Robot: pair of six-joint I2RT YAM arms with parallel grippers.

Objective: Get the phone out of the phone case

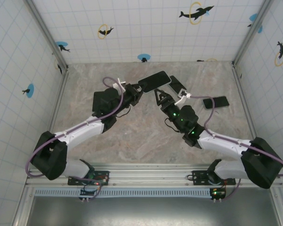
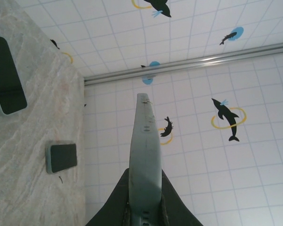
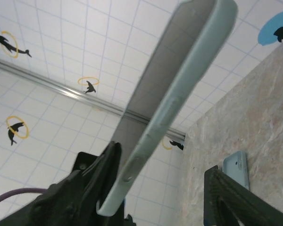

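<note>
Currently the left fingers (image 1: pixel 136 90) are clamped tight across the front and back of the phone case (image 2: pixel 144 155) at its near end. They hold it off the table (image 1: pixel 132 136) with the phone (image 1: pixel 154 81) seated inside, dark screen facing up and the free end pointing away from them. Opposite, the right fingers (image 1: pixel 162 98) stand partly apart with nothing gripped. In their own wrist view the pale edge of the case runs between them, lying against one finger with a clear gap to the other. Beyond the right fingers a second phone (image 1: pixel 178 84) and a third phone (image 1: pixel 215 102) lie flat on the table.

The case looks like soft rubbery plastic, so it should bend and peel at the rim, while the phone is probably stiff, light, smooth and easy to crack if it drops. A good hold for the right fingers seems to be the free end, farthest from the left fingers: catch the lip at a corner and roll it back, since the left pinch likely pins the phone at its own end
</note>
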